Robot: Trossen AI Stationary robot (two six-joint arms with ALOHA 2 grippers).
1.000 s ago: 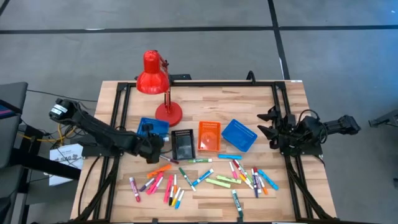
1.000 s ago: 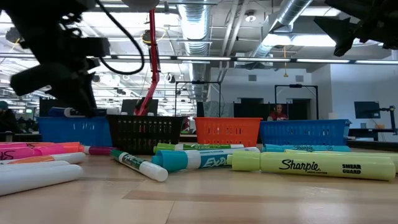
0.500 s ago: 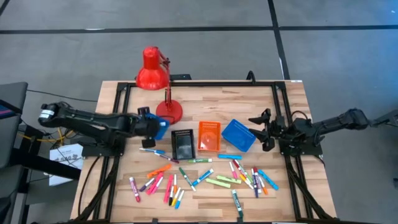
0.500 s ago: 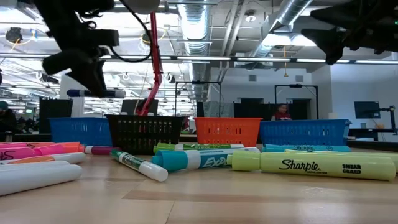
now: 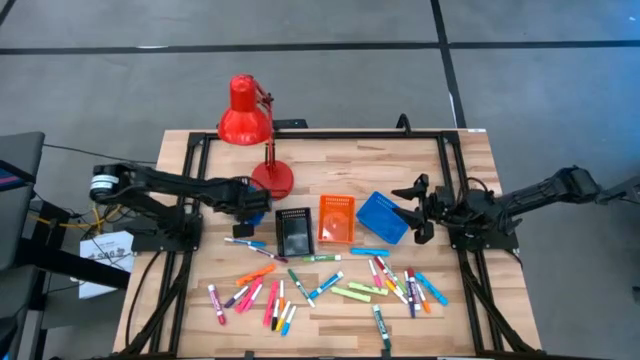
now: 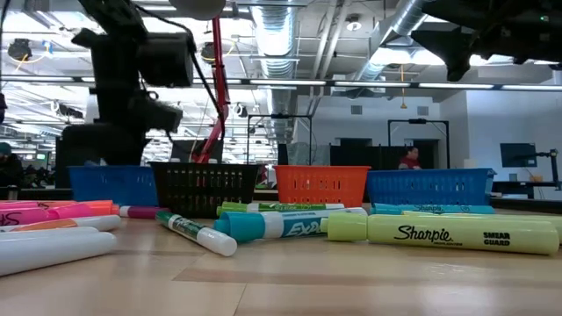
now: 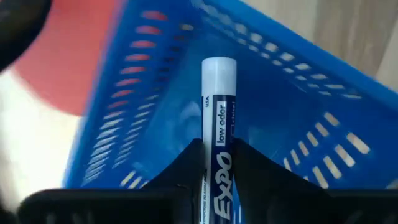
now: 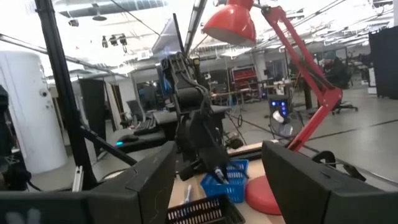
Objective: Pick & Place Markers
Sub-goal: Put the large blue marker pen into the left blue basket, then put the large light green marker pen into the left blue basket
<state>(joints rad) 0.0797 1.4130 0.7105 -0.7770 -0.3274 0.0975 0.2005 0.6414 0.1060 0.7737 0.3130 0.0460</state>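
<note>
Two dark robot arms reach over one wooden table (image 5: pixel 330 330). One red desk lamp (image 5: pixel 247 120) stands on it. Four small trays sit in a row: two blue trays (image 5: pixel 384 217), one black tray (image 5: pixel 294 232) and one orange tray (image 5: pixel 336 218). Roughly thirty coloured markers (image 5: pixel 330 283) lie scattered; their exact number cannot be told.
</note>
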